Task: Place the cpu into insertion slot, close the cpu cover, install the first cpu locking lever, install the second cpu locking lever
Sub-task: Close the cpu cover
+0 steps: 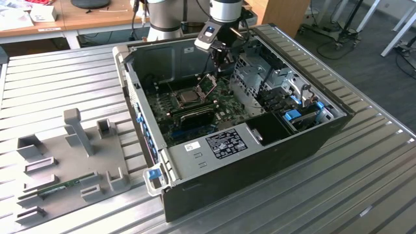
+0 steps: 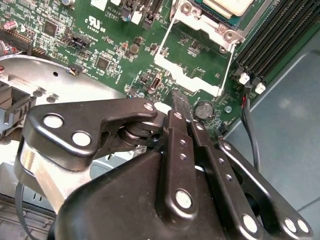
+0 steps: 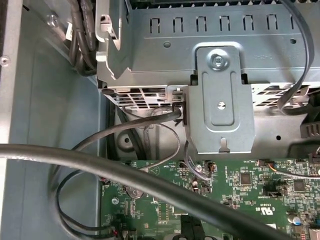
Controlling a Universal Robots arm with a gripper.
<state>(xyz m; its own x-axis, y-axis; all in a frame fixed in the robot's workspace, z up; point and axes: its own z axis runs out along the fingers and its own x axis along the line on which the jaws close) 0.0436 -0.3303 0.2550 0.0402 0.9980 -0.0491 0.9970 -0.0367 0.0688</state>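
The cpu (image 1: 188,97) lies flat in the insertion slot (image 1: 178,103) on the green board inside the open computer case; in the second wrist view its pale metal top (image 2: 225,6) sits inside the slot's silvery rim (image 2: 200,19). The cpu cover (image 2: 192,75) is swung open, a silvery frame with a cut-out centre, standing up at the slot's far edge (image 1: 208,84). My gripper (image 2: 181,99) is shut with nothing visible between its black fingers (image 2: 172,135). Its tips are at the cover's free edge. In the exterior view my gripper (image 1: 218,63) hangs just behind the raised cover.
Long black memory slots (image 2: 270,35) run beside the slot. A metal drive cage (image 1: 260,73) and cables (image 3: 100,165) crowd the case close to the arm. A coin battery (image 2: 203,109) sits by the fingertips. A grey fixture tray (image 1: 65,161) with a green memory stick (image 1: 58,187) lies outside.
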